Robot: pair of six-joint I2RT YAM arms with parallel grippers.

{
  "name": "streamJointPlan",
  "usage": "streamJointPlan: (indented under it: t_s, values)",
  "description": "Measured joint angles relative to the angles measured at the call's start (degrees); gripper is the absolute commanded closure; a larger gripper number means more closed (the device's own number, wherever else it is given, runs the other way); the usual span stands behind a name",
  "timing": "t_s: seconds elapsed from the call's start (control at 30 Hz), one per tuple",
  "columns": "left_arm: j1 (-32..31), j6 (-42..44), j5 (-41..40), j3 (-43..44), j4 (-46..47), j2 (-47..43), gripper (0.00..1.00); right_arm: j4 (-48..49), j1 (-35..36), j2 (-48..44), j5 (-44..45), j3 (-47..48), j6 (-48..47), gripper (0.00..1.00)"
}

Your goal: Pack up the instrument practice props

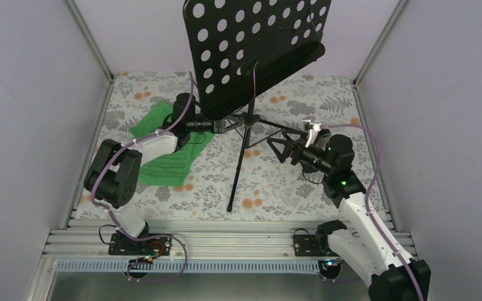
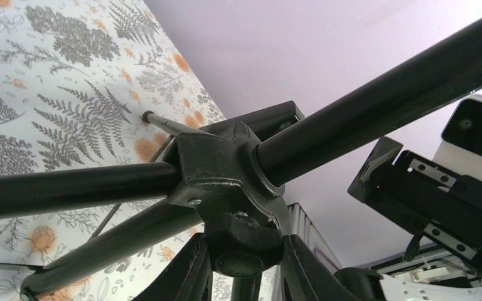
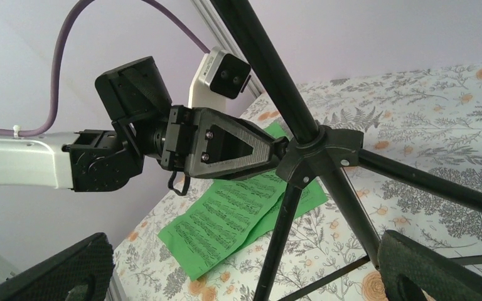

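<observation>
Midway across the bench the black tripod music stand stands unfolded, green music sheets flat beside its legs; right hand gapes wide near the tripod, left hand pinches the hub's clamp knob: folding the stand seems the step in hand, next likely a loosening twist

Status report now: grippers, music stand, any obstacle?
Left gripper shut on hub knob. Right gripper open, beside a leg. Music stand upright, legs spread. Green sheets under left arm.

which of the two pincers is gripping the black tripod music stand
The left pincer: its fingers close on the hub knob of the black tripod music stand. The right pincer stands wide open, holding nothing.
</observation>
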Motion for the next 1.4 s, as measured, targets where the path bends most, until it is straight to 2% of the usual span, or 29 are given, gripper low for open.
streamJointPlan:
  t_s: [0.07,0.17,0.23,0.3,0.37,0.5,0.63,0.77,0.93,1.07,1.23,1.4]
  values:
    - [0.0,-1.79,0.2,0.04,-0.11,0.0,0.72,-0.31,0.0,-0.04,0.04,-0.07,-0.02,0.0]
    - [0.02,-2.91,-0.13,0.33,-1.05,-0.02,0.44,-0.68,0.0,-0.13,0.24,-0.13,-0.04,0.0]
    - [0.15,-2.21,-1.14,0.76,-2.73,-0.15,0.3,-0.87,0.0,-0.2,0.35,-0.15,-0.09,0.0]
    - [0.59,-0.76,-3.37,0.79,-5.16,-1.14,0.21,-1.09,0.0,-0.39,0.44,-0.15,-0.22,0.01]
    - [1.09,1.7,-6.34,0.61,-7.39,-3.28,0.16,-1.2,0.0,-0.7,0.46,-0.17,-0.28,0.0]
    - [1.97,7.61,-12.98,-0.63,-8.37,-10.23,0.17,-1.46,0.0,-1.42,0.5,-0.26,-0.42,0.0]
    - [2.12,17.55,-16.06,-3.13,-3.37,-14.43,0.18,-1.46,0.0,-1.77,0.48,-0.31,-0.42,0.0]
    - [0.81,31.01,-16.76,-8.04,0.98,-14.99,0.27,-1.46,0.02,-2.16,0.48,-0.39,-0.44,0.0]
    - [-0.28,42.6,-14.51,-10.27,3.45,-12.66,0.35,-1.44,0.02,-2.47,0.48,-0.48,-0.46,0.0]
    - [-0.28,45.7,-11.89,-10.25,5.42,-10.32,0.36,-1.44,0.02,-2.45,0.48,-0.48,-0.61,0.0]
    - [-0.28,45.59,-8.55,-9.66,6.99,-7.41,0.36,-1.42,0.02,-1.84,0.44,-0.48,-0.63,0.0]
    - [-0.42,44.44,-6.54,-8.11,8.04,-5.44,0.44,-1.4,0.07,-1.6,0.44,-0.48,-0.63,0.0]
